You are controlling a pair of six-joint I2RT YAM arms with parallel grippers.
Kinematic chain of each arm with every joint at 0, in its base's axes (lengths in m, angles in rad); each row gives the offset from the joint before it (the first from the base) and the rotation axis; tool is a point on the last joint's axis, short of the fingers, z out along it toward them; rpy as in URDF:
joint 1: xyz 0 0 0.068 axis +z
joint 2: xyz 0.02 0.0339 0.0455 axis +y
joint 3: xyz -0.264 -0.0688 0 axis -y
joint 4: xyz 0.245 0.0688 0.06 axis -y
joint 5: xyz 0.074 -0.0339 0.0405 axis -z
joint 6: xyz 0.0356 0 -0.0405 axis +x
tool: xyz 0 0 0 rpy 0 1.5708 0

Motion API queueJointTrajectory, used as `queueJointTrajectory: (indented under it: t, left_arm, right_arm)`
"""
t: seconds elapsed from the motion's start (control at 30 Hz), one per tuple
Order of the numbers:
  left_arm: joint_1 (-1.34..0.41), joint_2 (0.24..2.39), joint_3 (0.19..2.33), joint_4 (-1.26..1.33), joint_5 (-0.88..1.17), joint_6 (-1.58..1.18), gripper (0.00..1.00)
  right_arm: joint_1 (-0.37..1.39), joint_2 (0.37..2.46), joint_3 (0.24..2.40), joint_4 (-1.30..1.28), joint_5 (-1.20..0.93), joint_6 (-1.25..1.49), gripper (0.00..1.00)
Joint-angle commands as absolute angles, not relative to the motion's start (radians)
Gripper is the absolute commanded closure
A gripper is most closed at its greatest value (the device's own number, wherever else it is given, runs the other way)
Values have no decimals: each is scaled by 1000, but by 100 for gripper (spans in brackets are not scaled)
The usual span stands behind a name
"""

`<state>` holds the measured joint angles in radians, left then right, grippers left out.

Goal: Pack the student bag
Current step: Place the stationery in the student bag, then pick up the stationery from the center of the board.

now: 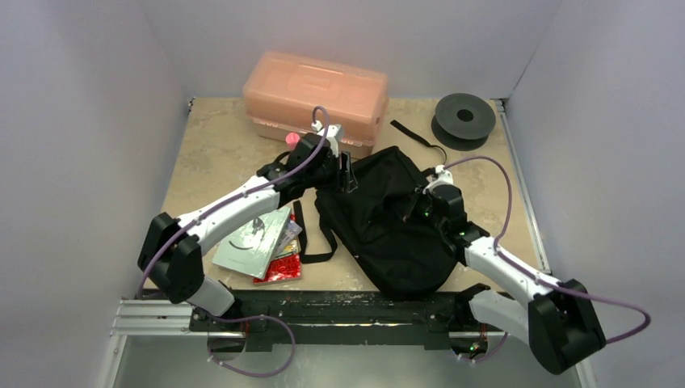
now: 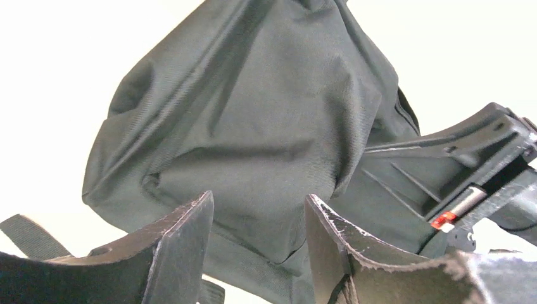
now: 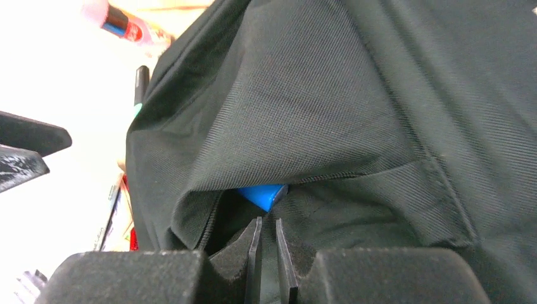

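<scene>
Black fabric of the student bag (image 1: 388,234) is seen slumped at frame centre, the left gripper (image 2: 258,201) held at its upper left with jaws half open and unladen, the right gripper (image 3: 266,223) pinched nearly closed on a fold at its right.

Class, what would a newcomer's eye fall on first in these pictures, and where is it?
A slumped black backpack dominates the centre. Behind it, an orange-pink plastic box stands by the back wall. Something blue peeks from a fold in the right wrist view.
</scene>
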<state>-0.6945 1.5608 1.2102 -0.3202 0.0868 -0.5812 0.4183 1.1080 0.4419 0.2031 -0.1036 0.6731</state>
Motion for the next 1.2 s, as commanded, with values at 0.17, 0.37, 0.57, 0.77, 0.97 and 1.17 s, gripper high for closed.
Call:
queueJointTrajectory:
  t: [0.17, 0.37, 0.57, 0.77, 0.97, 1.17]
  left_arm:
    - [-634, 1415, 1115, -334, -259, -699, 41]
    - [-515, 1476, 1154, -477, -474, -803, 30]
    - [-403, 1688, 1262, -539, -423, -832, 28]
    - [-345, 1840, 1328, -514, -351, -802, 29]
    - [-325, 1926, 1363, -560, -279, -870, 42]
    - [-325, 1951, 1360, -569, -252, -885, 59]
  right_arm:
    - [418, 867, 516, -50, 26, 578, 74]
    - [419, 872, 553, -36, 21, 551, 72]
    - [418, 901, 548, -11, -21, 547, 72]
    - [418, 857, 536, -36, -9, 534, 72]
    - [418, 845, 525, -28, -9, 534, 71]
    - [418, 866, 531, -16, -10, 535, 71]
